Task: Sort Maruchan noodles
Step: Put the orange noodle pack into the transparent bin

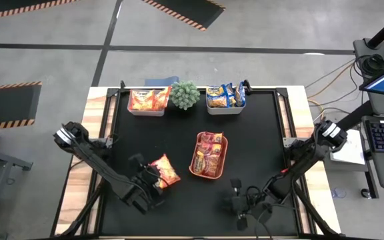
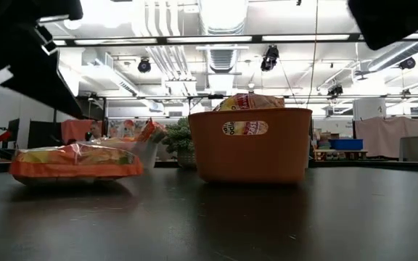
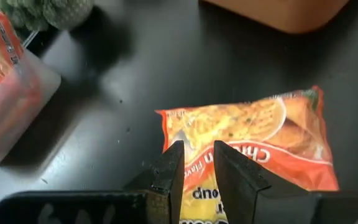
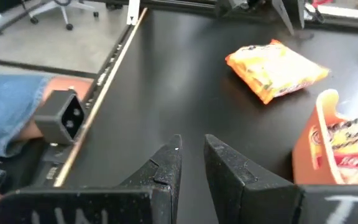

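In the high view the left gripper [image 1: 153,179] sits at the lower left of the black counter [image 1: 259,133], over the near end of an orange noodle packet [image 1: 165,170] that lies flat just left of the orange tray [image 1: 224,162]; the dark arm covers that end of the packet, so contact cannot be read from above; in the left wrist view the two fingers [image 3: 168,171] stand narrowly apart with the packet's printed face showing in the slit between them, its lower edge cut off by the frame, and whether the tips pinch the plastic or only hover over it is hard to make out; the low view shows the same packet resting on the counter at left, with the arms only as dark shapes along the top edge; the orange tray holds dark red packets [image 1: 210,152], their count unclear since they overlap; at the top of the high view a clear bin [image 1: 130,109] holds orange packets [image 1: 148,100], a second bin [image 1: 210,110] holds yellow-and-blue packets [image 1: 224,95], and a green plant [image 1: 185,95] stands between them; the right gripper [image 1: 237,203] waits at the lower right of the counter, its fingers close together with a small gap and nothing in it; a blue-clad shape at the left edge of the right wrist view is cropped and cannot be identified.
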{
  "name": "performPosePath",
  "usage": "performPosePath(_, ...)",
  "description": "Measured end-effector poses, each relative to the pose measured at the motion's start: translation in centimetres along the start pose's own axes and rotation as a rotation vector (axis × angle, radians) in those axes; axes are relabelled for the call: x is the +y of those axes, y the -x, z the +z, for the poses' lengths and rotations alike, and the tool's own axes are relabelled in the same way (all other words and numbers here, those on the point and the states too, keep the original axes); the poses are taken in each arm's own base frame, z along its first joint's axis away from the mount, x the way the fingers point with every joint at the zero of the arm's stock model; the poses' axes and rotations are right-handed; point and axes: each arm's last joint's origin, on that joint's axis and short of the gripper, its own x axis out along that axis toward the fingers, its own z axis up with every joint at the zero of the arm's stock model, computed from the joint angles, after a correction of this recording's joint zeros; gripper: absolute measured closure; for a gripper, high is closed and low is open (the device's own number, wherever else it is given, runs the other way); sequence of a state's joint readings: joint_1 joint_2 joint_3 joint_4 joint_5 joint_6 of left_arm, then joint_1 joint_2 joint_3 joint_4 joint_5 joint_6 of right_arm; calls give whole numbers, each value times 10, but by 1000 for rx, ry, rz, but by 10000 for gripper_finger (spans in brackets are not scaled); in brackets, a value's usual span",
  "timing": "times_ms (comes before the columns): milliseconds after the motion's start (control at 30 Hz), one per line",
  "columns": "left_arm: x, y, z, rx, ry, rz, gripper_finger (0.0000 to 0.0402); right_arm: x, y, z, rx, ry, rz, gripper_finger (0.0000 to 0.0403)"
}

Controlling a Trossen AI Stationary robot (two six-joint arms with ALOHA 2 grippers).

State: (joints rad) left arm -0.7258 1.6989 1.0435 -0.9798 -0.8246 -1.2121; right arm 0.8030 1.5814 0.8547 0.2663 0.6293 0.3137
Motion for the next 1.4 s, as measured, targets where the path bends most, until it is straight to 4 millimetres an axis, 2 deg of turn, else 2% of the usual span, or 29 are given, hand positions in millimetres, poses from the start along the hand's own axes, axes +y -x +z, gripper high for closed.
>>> performPosePath(233,11,11,10,-63,-54,-15,334,-23,-15,8,22,86,23,344)
performPosePath(400,20,17,14,-91,-92,-52,355,-47,-24,18,23,167,25,344)
performPosePath(633,20,21,18,-206,-148,-204,395,-77,-20,41,-31,240,47,344)
performPosePath(800,28,20,21,-288,-175,-304,400,-99,-14,54,-82,251,77,344)
performPosePath(1167,76,-7,10,-307,-15,-361,401,-144,-10,52,-122,272,65,344)
performPosePath(1400,105,-34,14,-236,122,-367,402,-172,14,75,-234,312,37,344)
